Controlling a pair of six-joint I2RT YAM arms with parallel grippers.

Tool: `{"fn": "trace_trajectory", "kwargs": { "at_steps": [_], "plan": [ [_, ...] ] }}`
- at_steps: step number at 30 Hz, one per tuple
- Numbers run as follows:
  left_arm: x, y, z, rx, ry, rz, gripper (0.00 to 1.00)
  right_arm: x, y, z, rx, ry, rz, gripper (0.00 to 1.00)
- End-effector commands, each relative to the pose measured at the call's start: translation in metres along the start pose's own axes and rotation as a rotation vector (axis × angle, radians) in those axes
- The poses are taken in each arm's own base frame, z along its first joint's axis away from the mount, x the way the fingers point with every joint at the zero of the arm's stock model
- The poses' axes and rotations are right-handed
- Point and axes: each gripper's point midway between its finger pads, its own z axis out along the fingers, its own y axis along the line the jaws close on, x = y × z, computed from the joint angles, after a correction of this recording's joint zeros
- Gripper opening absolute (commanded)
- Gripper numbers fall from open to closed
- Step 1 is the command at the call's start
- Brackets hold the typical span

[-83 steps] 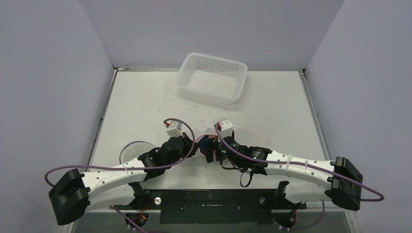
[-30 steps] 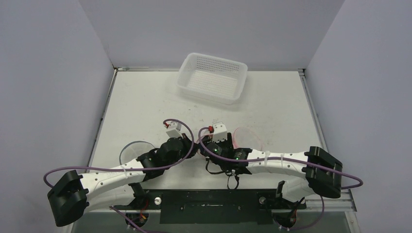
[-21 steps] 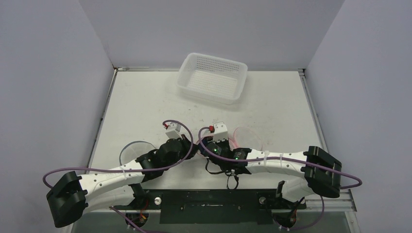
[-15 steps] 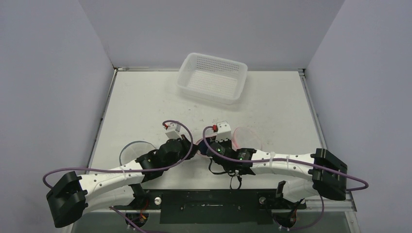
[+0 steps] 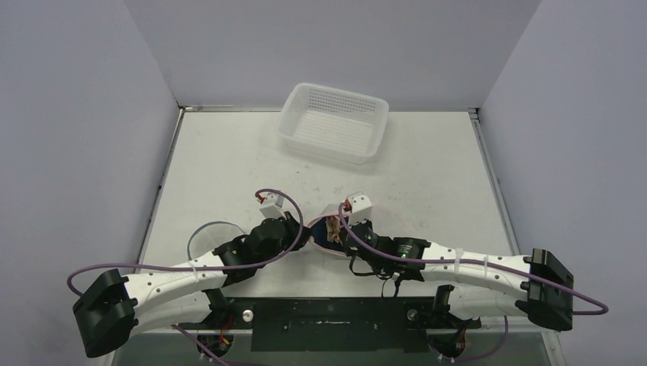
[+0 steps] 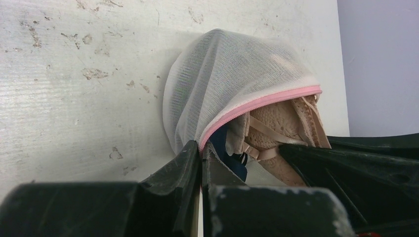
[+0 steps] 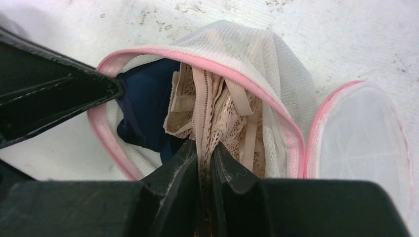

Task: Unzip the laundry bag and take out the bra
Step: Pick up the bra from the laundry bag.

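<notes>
Right arm had the bra [image 7: 217,113]
The right fingers [image 7: 173,168] pinched its lace, and it lay lengthwise straight ahead inside the laundry bag [image 7: 276,64] (already unzipped); the left fingers [image 6: 180,163] pinched the pink rim [image 6: 257,106].

Robotics lab test cell: two robot arms [image 5: 473,267] bolted to a black rail [image 5: 328,324] at the edge of a scuffed white table [image 5: 229,168], boxed in by plain lilac walls [image 5: 328,46], purple cables [image 5: 152,267] looping off the arms.
</notes>
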Motion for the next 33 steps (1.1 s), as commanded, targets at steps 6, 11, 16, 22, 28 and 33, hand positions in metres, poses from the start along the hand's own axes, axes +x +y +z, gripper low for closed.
{"fn": "trace_trajectory", "kwargs": {
  "at_steps": [6,11,16,22,28,33],
  "plan": [
    [-0.014,-0.021,0.003,0.033,-0.032,-0.011,0.0,-0.029,0.041,-0.032,-0.342,-0.102,-0.024,0.05],
    [-0.017,-0.023,0.005,0.031,-0.038,-0.015,0.0,-0.031,0.052,-0.043,-0.435,-0.101,-0.086,0.05],
    [-0.022,-0.026,0.005,0.03,-0.048,-0.027,0.0,-0.036,0.064,-0.056,-0.545,-0.093,-0.137,0.05],
    [-0.027,-0.026,0.007,0.021,-0.059,-0.032,0.0,-0.067,0.071,-0.083,-0.686,-0.168,-0.111,0.05],
    [-0.026,-0.023,0.007,0.009,-0.057,-0.042,0.0,-0.098,0.069,-0.107,-0.723,-0.222,-0.142,0.05],
    [-0.028,-0.022,0.005,0.008,-0.063,-0.052,0.02,-0.132,0.063,-0.128,-0.692,-0.29,-0.189,0.05]
  ]
}}
